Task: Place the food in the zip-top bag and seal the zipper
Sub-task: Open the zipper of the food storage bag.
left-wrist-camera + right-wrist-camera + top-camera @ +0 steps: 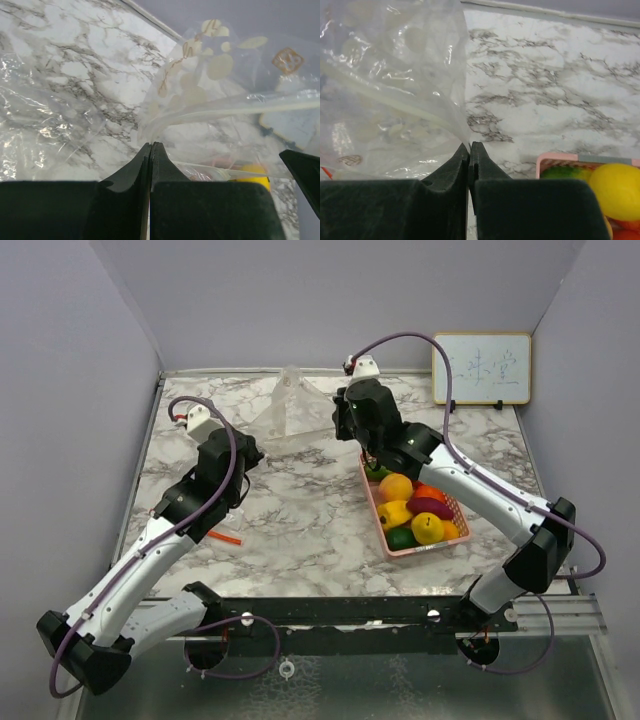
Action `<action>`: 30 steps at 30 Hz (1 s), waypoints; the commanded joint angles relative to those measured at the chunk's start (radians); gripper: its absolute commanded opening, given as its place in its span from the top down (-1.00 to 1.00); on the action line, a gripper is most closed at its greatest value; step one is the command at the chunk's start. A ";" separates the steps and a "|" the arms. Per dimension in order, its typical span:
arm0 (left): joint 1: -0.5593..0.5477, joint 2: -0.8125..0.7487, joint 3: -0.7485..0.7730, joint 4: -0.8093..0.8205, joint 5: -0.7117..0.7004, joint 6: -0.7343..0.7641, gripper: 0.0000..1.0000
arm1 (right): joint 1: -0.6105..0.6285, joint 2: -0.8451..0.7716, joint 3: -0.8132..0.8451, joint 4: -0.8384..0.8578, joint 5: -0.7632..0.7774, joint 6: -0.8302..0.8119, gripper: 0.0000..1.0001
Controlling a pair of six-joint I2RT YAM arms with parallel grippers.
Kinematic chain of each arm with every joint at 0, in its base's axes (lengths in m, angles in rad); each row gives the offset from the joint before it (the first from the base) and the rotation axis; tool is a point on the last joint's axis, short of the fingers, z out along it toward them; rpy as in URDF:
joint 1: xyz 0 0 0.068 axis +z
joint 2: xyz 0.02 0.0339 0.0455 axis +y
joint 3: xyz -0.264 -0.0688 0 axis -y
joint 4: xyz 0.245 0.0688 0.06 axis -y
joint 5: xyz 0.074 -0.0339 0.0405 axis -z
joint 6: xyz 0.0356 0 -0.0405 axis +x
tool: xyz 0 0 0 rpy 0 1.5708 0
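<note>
Clamping opposite ends of the zip-top bag (290, 408), left pincer (151, 145) and right pincer (469, 145), zipper axis left-right.

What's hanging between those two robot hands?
The clear zip-top bag, pinched at each side by the left fingers and right fingers; the top view shows it.

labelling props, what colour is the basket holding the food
Pink basket, clearest in the top external view.

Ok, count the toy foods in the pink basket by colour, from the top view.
Yellow: 2
Green: 2
Orange: 2
Red: 1
Purple: 1
Total: 8 visible; more may be hidden underneath.
</note>
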 commanded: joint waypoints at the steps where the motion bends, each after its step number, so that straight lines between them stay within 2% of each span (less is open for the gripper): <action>1: 0.010 0.007 0.005 -0.141 -0.259 0.025 1.00 | -0.013 -0.049 -0.075 -0.169 0.309 0.025 0.96; 4: 0.009 0.001 -0.020 -0.071 -0.222 0.066 1.00 | -0.013 -0.085 -0.121 -0.156 0.253 0.024 0.96; 7: 0.010 -0.042 -0.120 0.198 -0.007 0.186 1.00 | -0.013 -0.149 -0.184 0.036 -0.020 -0.072 0.96; 9: 0.010 -0.076 -0.214 0.440 0.200 0.241 0.85 | -0.013 -0.138 -0.150 0.062 -0.148 -0.074 0.96; 12: 0.010 -0.070 -0.282 0.645 0.355 0.244 0.51 | -0.011 -0.090 -0.062 0.042 -0.280 -0.086 0.96; 16: 0.010 0.005 -0.245 0.665 0.545 0.285 0.20 | -0.007 -0.069 -0.010 0.034 -0.336 -0.085 0.96; 21: 0.010 0.021 -0.250 0.749 0.635 0.238 -0.17 | -0.007 -0.071 -0.016 0.013 -0.322 -0.078 0.96; 26: 0.010 0.033 -0.245 0.769 0.640 0.202 -0.21 | -0.007 -0.077 -0.028 0.007 -0.317 -0.071 0.96; 30: 0.010 0.051 -0.243 0.723 0.617 0.217 -0.28 | -0.007 -0.086 -0.019 0.008 -0.329 -0.076 0.96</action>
